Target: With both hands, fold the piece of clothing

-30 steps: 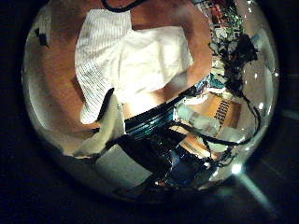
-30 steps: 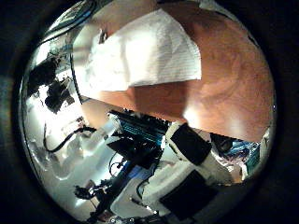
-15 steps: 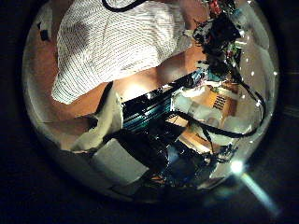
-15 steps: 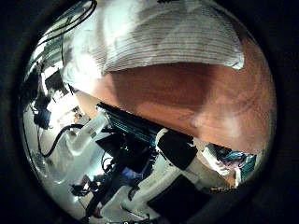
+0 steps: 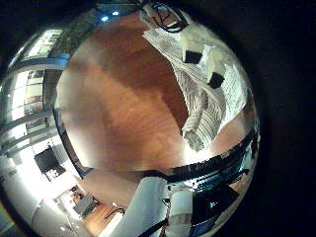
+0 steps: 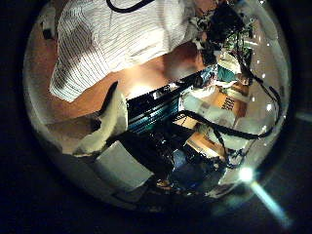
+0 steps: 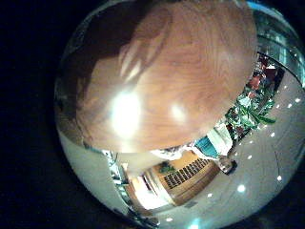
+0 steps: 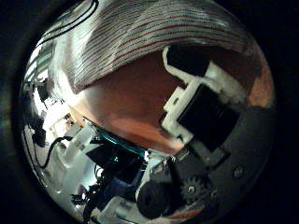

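A striped garment [image 6: 117,39] lies on the wooden table [image 5: 118,99] and fills much of both thumb side views, so it is close to both palms. In the left little finger side view, fingertips [image 5: 205,67] of my left hand press into the garment [image 5: 202,94], which bunches into folds beside them. My right hand [image 8: 201,98] has a finger curled in, its tip at the edge of the garment [image 8: 140,37]. The right little finger side view holds only bare table [image 7: 152,76] and the room beyond it.
The table's edge [image 6: 146,83] runs just below the garment, near my left palm. Past the edge [image 7: 143,151] are parts of the robot and the room with its lit ceiling. Bare wood [image 5: 109,109] stretches away from the garment on the left hand's little finger side.
Both palms have come down closer to the garment, which now fills more of each view. A finger of my right hand has curled into its thumb side view.
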Robot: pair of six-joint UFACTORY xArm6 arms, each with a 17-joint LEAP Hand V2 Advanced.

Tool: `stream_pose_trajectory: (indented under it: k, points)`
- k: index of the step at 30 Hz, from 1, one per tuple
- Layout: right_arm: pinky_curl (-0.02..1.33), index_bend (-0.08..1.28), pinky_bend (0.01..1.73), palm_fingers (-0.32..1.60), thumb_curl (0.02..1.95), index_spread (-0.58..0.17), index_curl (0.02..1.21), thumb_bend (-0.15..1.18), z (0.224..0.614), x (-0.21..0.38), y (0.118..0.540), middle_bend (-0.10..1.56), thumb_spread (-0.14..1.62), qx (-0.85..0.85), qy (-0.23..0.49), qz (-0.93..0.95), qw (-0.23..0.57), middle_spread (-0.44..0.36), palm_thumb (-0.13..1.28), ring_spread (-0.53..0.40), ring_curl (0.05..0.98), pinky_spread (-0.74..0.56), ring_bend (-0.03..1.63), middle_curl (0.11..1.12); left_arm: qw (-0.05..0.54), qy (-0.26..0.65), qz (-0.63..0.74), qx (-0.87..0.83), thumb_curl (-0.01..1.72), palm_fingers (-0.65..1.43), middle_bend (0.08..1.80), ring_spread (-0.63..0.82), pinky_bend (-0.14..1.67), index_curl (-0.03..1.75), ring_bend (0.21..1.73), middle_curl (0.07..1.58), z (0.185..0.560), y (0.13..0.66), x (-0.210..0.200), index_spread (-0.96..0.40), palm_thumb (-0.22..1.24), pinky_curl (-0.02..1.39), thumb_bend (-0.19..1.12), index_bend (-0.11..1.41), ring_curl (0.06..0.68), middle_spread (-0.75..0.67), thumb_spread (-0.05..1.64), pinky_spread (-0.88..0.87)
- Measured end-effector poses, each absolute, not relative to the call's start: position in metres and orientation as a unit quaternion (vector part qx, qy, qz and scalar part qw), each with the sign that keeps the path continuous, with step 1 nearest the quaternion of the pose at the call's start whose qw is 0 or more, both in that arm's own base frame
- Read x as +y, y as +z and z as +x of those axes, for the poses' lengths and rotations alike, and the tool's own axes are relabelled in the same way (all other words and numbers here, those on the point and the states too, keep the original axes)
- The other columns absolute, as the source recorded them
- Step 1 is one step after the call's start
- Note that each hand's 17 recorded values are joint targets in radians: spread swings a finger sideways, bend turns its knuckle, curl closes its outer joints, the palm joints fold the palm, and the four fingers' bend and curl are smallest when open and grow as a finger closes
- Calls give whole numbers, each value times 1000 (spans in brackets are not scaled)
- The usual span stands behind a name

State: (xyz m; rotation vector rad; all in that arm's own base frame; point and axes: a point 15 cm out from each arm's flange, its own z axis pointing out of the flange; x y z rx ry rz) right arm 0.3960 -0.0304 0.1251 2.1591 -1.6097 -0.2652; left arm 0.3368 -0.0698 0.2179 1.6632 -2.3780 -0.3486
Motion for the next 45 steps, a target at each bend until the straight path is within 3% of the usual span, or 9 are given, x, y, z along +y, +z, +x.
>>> stream_pose_trajectory:
  k: [5,9,17,28,45]
  points:
    - [465,421,939,1259,426,-480,534,-5,390,-50,125,759,1072,-601,-82,771,194,-299,868,-291,502,-389,1026,641,119,-129,560,-810,358,198,203,24,459,398,806,431,326,208,-70,-31,550,494,-18,181,280,97,1169,41]
    - [541,593,1073,1195,437,-495,657,-15,386,-73,127,885,1076,-626,-59,760,166,-303,884,-283,562,-374,1130,730,137,-141,554,-809,355,198,201,27,437,397,793,429,306,191,-68,-33,541,486,-19,181,275,97,1174,61]
    - [648,791,1200,1083,441,-481,855,-7,393,-132,146,1034,1113,-684,-12,720,120,-288,873,-259,646,-323,1262,857,134,-123,546,-818,354,214,197,40,404,394,776,423,310,179,-84,-34,538,468,-18,180,268,91,1178,83]
    - [733,863,1258,1044,484,-434,990,-6,403,-121,193,1093,1185,-678,38,729,84,-254,970,-244,697,-282,1317,938,129,-117,542,-822,349,231,194,43,391,392,757,415,318,197,-91,-35,530,457,-19,180,261,83,1185,89]
    - [786,850,1247,1039,528,-408,1072,-9,410,18,270,1093,1215,-574,82,812,63,-226,984,-238,720,-261,1331,993,126,-104,573,-803,351,243,196,44,381,389,744,406,327,217,-48,-35,526,444,-17,179,256,88,1188,90]
